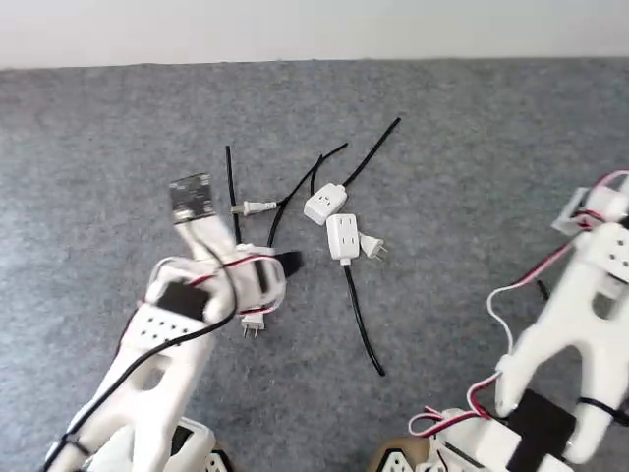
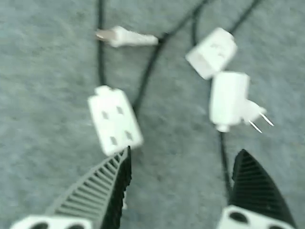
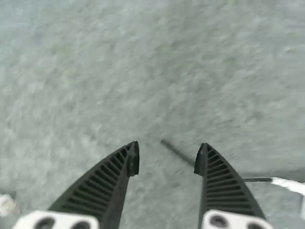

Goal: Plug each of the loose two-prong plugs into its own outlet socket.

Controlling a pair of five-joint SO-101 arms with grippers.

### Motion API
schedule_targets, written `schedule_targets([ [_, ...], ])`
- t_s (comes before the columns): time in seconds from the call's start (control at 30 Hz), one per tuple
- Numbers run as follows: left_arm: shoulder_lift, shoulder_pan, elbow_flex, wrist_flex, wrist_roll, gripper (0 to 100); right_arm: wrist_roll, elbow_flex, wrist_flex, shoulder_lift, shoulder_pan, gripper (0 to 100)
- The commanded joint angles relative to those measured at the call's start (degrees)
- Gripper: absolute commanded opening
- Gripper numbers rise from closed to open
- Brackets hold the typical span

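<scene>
No plug is seated yet. In the high view one loose plug (image 1: 256, 207) lies on its side on the grey counter (image 1: 472, 138), at about 9 o'clock from two white socket blocks, its prongs turned away from them. The upper socket block (image 1: 324, 204) and the lower socket block (image 1: 342, 236) lie close together near the middle. A second plug (image 1: 371, 246) sits against the lower block at its 4 o'clock side with bare prongs pointing outward. A third plug (image 1: 254, 323) lies at about 7 o'clock from the blocks, beside the left arm. Black cords (image 1: 359, 310) trail from these pieces.

The left wrist view shows a further socket block (image 2: 114, 119), slots up, just ahead of the left tool (image 2: 183, 174). That tool is spread wide and carries nothing, one finger close to that block's corner.

The right tool (image 3: 167, 160) is also spread and empty, over bare counter with a short cord end (image 3: 176, 151) between its tips. Its arm stands at about 4 o'clock, well apart from the plugs.

This looks like the first pick-up. The next move calls for taking a plug by its body, leaving the prongs free, and lining them up with a block's slots. The block will probably need to be held steady by the other tool.
</scene>
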Motion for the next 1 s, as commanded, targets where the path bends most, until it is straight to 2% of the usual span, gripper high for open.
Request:
schedule_targets([
  [0.0,6.15,5.19,-9.89,2.02,5.19,32,-0.79,2.29,-1.1,-0.31,-3.82,19.7],
  [0.37,40.62,11.96,-36.09,2.73,7.3,32,-0.79,21.63,-18.59,-0.31,-7.34,19.7],
  [0.63,60.75,12.66,-52.79,3.16,7.3,32,-0.53,24.18,-20.97,-0.13,-7.34,19.7],
  [0.83,66.02,10.11,-62.2,10.2,7.21,32,-0.44,24.18,-21.05,0.13,-7.34,19.7],
  [0.97,65.93,9.23,-63.52,11.69,7.21,32,-0.44,24.18,-21.14,0.22,-7.34,19.7],
])
